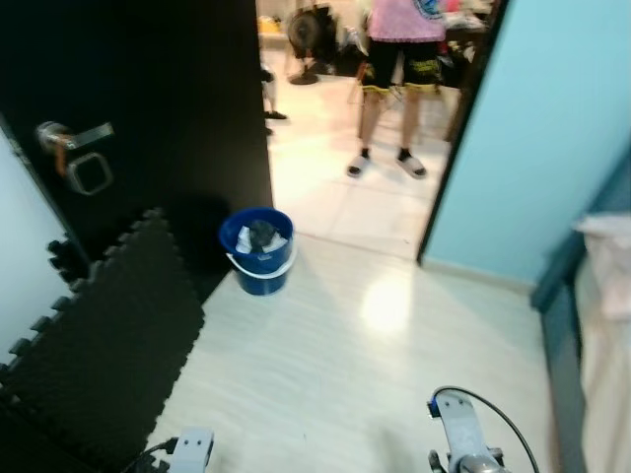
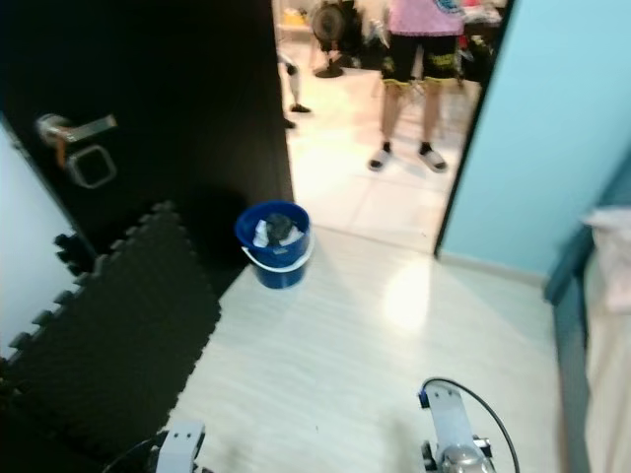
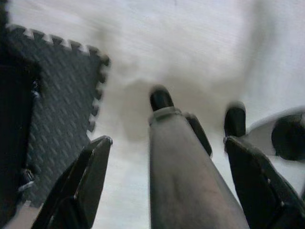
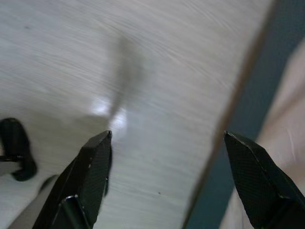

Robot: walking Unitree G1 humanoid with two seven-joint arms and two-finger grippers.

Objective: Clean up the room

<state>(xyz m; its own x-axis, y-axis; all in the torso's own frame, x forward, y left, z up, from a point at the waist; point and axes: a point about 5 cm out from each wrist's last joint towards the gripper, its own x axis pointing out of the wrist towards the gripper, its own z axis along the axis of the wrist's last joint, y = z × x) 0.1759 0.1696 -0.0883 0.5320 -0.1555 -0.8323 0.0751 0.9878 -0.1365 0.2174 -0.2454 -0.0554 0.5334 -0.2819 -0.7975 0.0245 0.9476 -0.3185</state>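
Left eye view: a blue bucket (image 1: pixel 258 250) stands on the pale floor (image 1: pixel 335 365) just inside the open doorway, beside the dark door (image 1: pixel 148 89) and just past the corner of a black foam mat (image 1: pixel 99 345) that leans by the door. Inside the bucket lie a crumpled white rag and something dark; what the dark thing is I cannot tell. A pale handle hangs down along the bucket's front rim. Beyond the bucket, out through the doorway, a person (image 1: pixel 394 59) stands on the tiled floor, with a fan further back. To the right of the bucket, well apart, is the edge of a bed (image 1: pixel 601 315) against the light-blue wall.

The bucket looks like thin plastic: stiff at the rim, light if it holds only cloth, a bit slick on its smooth sides. I judge the handle the best place to take hold, hooked at its middle so the bucket hangs level; failing that, a pinch on the rim, one finger inside and one outside. The rag would be soft and light, easy to pinch anywhere.

Both arms hang low, well short of the bucket. The left gripper (image 3: pixel 167 157) has its fingers spread wide with nothing between them, over the floor next to the mat. The right gripper (image 4: pixel 167 162) is likewise spread apart and empty, over bare floor near the bed.
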